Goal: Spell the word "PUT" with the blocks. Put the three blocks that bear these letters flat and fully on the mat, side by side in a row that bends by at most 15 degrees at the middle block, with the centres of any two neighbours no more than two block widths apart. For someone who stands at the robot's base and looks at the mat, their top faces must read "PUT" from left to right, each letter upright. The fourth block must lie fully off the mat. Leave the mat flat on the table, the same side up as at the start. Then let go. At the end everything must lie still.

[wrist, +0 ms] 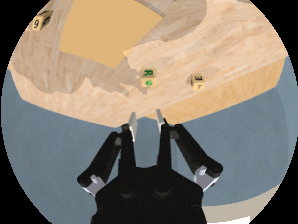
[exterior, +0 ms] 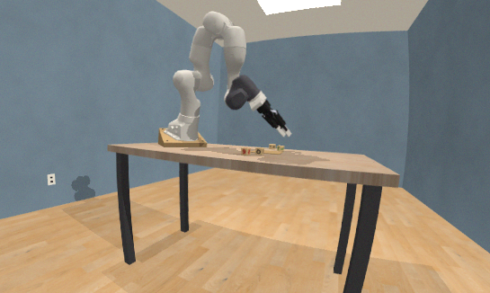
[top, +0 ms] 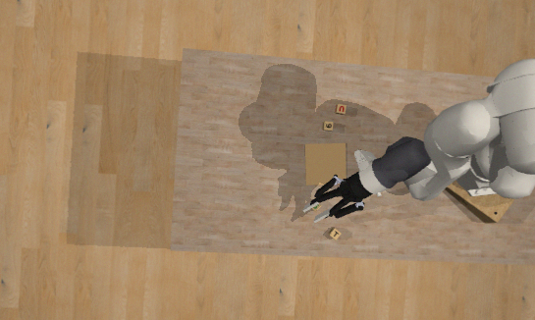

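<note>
The tan mat (top: 325, 164) lies flat on the table with no block on it. The block with a green letter (top: 317, 206) lies on the table just off the mat's corner; in the wrist view (wrist: 148, 78) it lies flat, clear of the fingers. The T block (top: 335, 234) lies nearer the table edge. The red U block (top: 341, 109) and a block marked 9 (top: 328, 126) lie on the mat's other side. My gripper (top: 313, 212) hangs tilted above the green-letter block, well over the table in the side view (exterior: 285, 131). Its fingers stand narrow and hold nothing.
The robot base plate (top: 479, 198) stands at the table's right end. The arm's links reach over the mat's right side. The table edge runs close behind the T block.
</note>
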`<move>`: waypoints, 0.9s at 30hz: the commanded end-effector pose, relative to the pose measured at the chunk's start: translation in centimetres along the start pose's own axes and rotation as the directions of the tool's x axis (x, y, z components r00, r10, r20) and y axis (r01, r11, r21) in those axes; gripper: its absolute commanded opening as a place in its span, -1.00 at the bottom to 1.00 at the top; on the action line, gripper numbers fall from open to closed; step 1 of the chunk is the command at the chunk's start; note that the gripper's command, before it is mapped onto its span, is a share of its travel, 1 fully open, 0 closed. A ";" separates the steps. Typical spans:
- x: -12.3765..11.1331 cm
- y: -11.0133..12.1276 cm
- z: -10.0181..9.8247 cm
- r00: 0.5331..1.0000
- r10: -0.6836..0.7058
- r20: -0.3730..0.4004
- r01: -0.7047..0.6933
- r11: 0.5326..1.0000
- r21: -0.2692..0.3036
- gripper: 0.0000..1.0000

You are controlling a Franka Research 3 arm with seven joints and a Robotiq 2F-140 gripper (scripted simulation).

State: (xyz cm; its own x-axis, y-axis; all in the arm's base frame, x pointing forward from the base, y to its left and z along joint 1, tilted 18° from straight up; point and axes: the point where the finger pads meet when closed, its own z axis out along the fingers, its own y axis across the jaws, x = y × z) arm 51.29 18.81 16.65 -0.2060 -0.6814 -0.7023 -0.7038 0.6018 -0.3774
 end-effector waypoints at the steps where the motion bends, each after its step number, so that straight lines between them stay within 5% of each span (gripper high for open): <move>1: 2.0 0.8 0.3 0.992 0.074 -0.104 -0.076 0.997 -0.016 -0.44; 27: 0.5 0.7 -0.1 0.877 0.058 -0.476 -0.075 0.997 -0.017 -0.44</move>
State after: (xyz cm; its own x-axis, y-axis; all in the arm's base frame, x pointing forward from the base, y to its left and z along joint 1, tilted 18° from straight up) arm 51.51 20.27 17.24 -0.4673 -0.7667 -0.4402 -0.7073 0.6230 -0.3341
